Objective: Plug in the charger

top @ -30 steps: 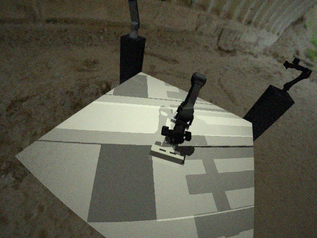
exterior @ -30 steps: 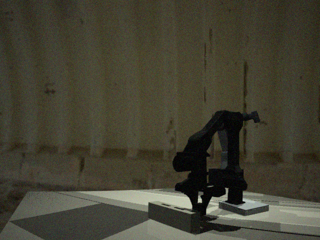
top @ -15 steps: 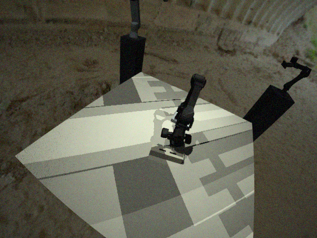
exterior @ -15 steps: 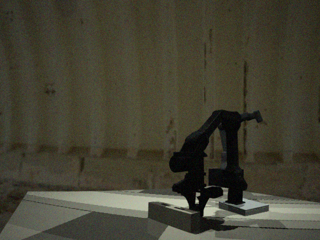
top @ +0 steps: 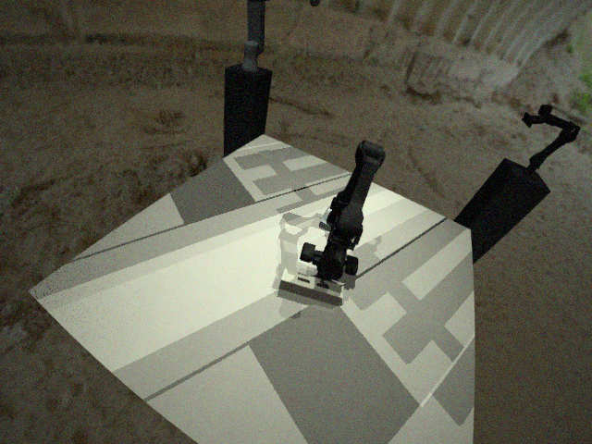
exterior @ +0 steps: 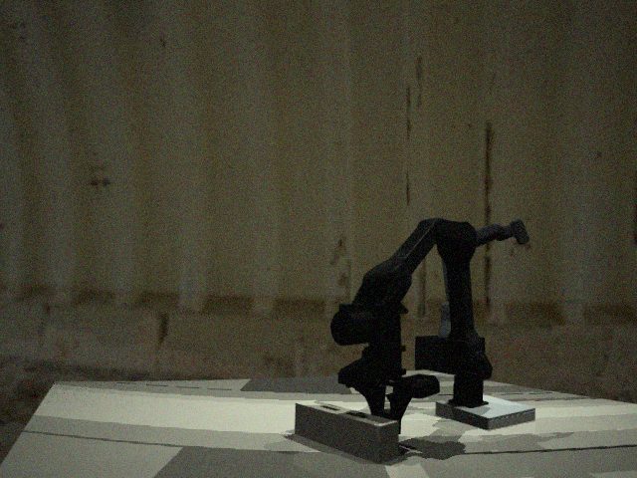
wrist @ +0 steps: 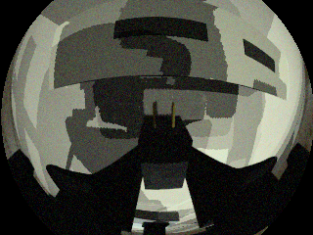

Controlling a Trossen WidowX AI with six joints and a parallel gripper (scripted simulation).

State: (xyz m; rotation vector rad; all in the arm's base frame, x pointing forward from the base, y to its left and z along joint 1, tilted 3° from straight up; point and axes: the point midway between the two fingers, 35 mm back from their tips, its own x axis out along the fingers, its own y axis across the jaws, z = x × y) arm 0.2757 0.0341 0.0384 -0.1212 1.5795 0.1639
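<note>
The power strip (top: 311, 292) (exterior: 344, 433) (wrist: 83, 61) is a pale grey block on the table, with two dark slots in its top. One slot (wrist: 161, 29) is high near the middle of the wrist view; the other slot (wrist: 259, 55) is to the right. My gripper (exterior: 388, 414) (wrist: 162, 147) is shut on the dark charger (wrist: 165, 132), low beside the strip's near end in the exterior view. Two brass prongs (wrist: 155, 116) (wrist: 173, 116) stick out past the fingers, short of the strip's edge in the wrist view. Neither prong is in a slot. In the top view the arm hides the fingertips and charger.
The arm's base plate (exterior: 507, 419) stands on the table behind the gripper. Two dark pedestals (top: 246, 109) (top: 501, 203) carrying other arms stand past the table's far edges. The patterned table (top: 191, 287) shows strong light patches and shadows.
</note>
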